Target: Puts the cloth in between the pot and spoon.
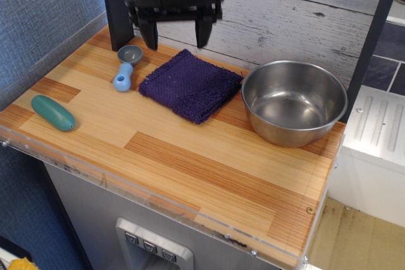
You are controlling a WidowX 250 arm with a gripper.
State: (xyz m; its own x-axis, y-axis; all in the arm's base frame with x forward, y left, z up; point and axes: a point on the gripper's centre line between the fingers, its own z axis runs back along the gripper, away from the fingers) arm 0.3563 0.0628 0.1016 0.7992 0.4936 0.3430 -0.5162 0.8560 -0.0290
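The dark purple cloth [190, 85] lies flat on the wooden counter, between the spoon [125, 66] on its left and the steel pot [294, 102] on its right. The spoon has a light blue handle and a grey scoop that points toward the back wall. The pot is empty and stands upright, close to the cloth's right corner. My black gripper [176, 36] hangs open and empty above the cloth's back edge, its two fingers pointing down and apart from the cloth.
A teal oval lump [53, 112] lies near the counter's front left edge. A dark post [116, 4] stands at the back left, just behind the spoon. A white plank wall runs along the back. The counter [209, 175] drops off at front and right.
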